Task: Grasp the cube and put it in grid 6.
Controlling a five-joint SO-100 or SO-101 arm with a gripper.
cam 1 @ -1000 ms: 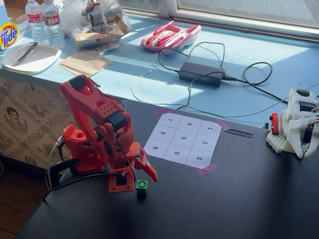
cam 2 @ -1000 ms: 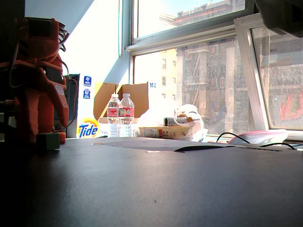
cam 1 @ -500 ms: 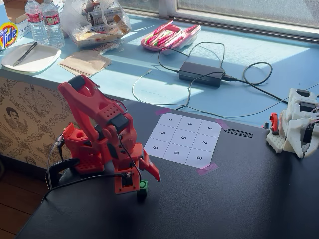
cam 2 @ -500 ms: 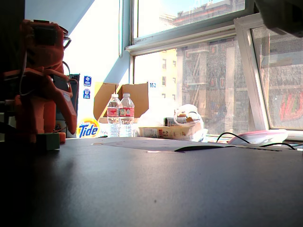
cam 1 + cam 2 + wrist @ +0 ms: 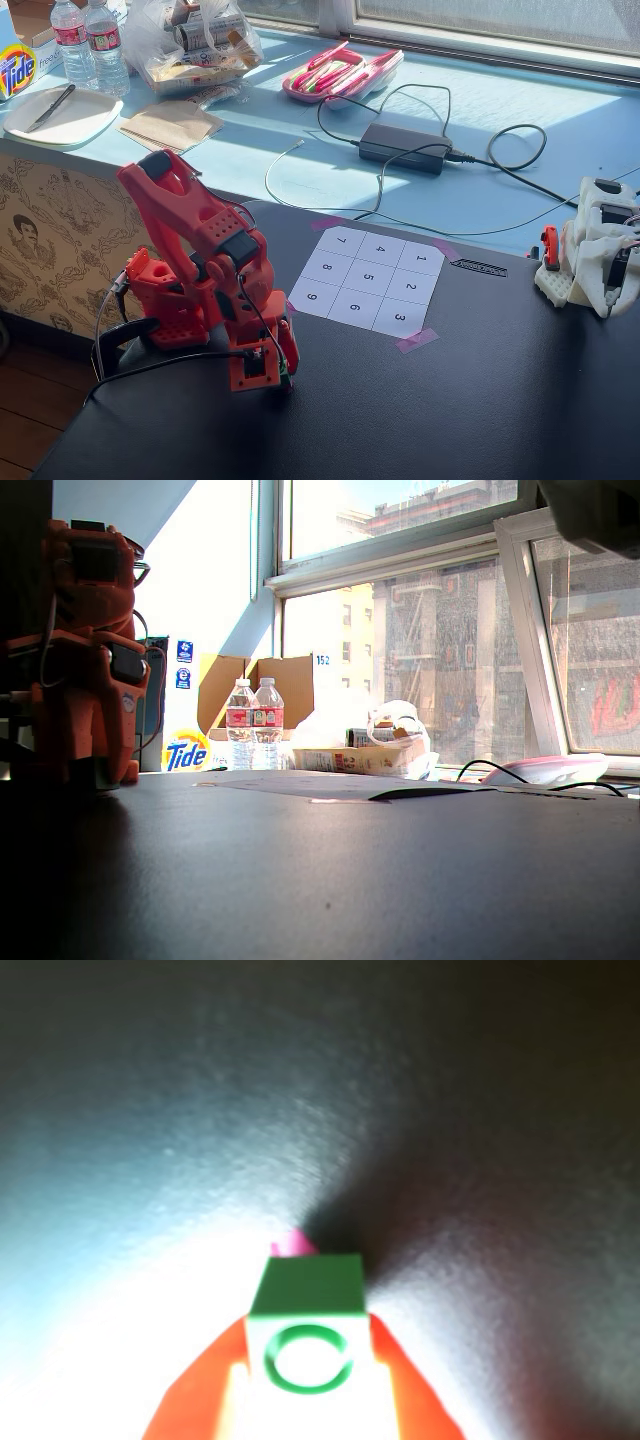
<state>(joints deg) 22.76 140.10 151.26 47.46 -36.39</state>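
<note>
Between the gripper's (image 5: 308,1385) two red fingers (image 5: 200,1390) sits the cube (image 5: 308,1330), ring mark facing the wrist camera; the fingers are closed in against its sides. From a fixed view the cube is almost wholly hidden behind the lowered gripper (image 5: 283,372), on the black table (image 5: 480,400). Relative to the numbered sheet (image 5: 367,281), the gripper is well in front and left of it, nearest cell 9. Grid 6 (image 5: 354,308) is bare.

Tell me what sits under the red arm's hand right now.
The cube sits between the hand's red fingers on the black table. In the high fixed view the hand hides nearly all of it.
</note>
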